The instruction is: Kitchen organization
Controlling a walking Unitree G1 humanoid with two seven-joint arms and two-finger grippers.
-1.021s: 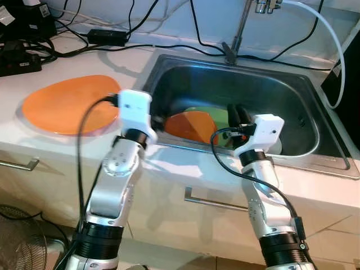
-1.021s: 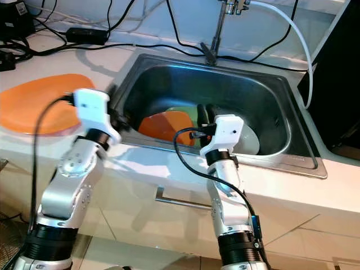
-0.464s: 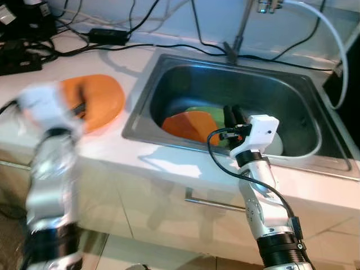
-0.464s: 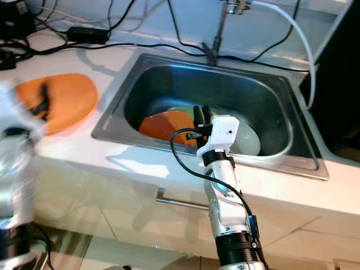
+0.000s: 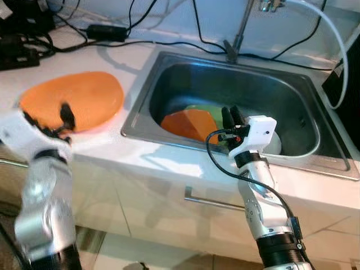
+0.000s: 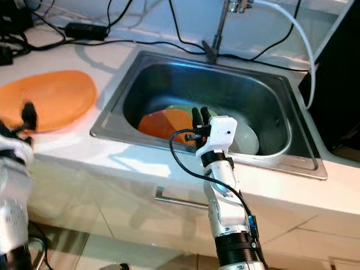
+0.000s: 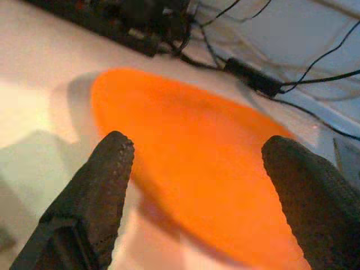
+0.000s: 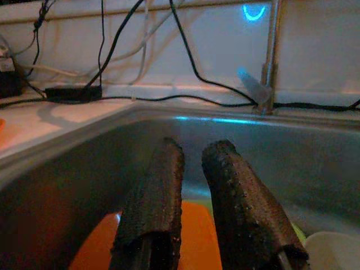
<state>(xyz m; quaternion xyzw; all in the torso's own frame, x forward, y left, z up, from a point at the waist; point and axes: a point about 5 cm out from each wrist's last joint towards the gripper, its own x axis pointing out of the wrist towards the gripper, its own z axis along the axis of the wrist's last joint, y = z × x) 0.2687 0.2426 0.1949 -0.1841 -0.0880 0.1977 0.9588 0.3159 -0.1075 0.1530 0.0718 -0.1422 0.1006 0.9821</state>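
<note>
We have 2 arms at work, one left of the sink (image 5: 323, 147) and one at its front edge. Our left gripper (image 7: 197, 185) hangs over the near edge of the orange plate (image 5: 76, 104) that lies flat on the white desk (image 5: 169, 163), well left of the basin; its fingers (image 7: 98, 185) are spread wide with the plate's rim between them, empty, which we judge is the stance for closing on that rim. Our right gripper (image 5: 230, 117) hovers above the sink's front wall, its 2 fingers (image 8: 154, 208) drawn nearly together with only a narrow gap and nothing held. They point into the basin, where a second orange plate (image 5: 188, 125) leans on a green plate (image 5: 211, 112), with a white dish (image 6: 244, 140) beside them against the right part of the basin. We take the plates as stacked there for washing. The faucet (image 5: 239, 31) stands at the back rim, and black cables (image 5: 107, 34) trail along the desk behind.
</note>
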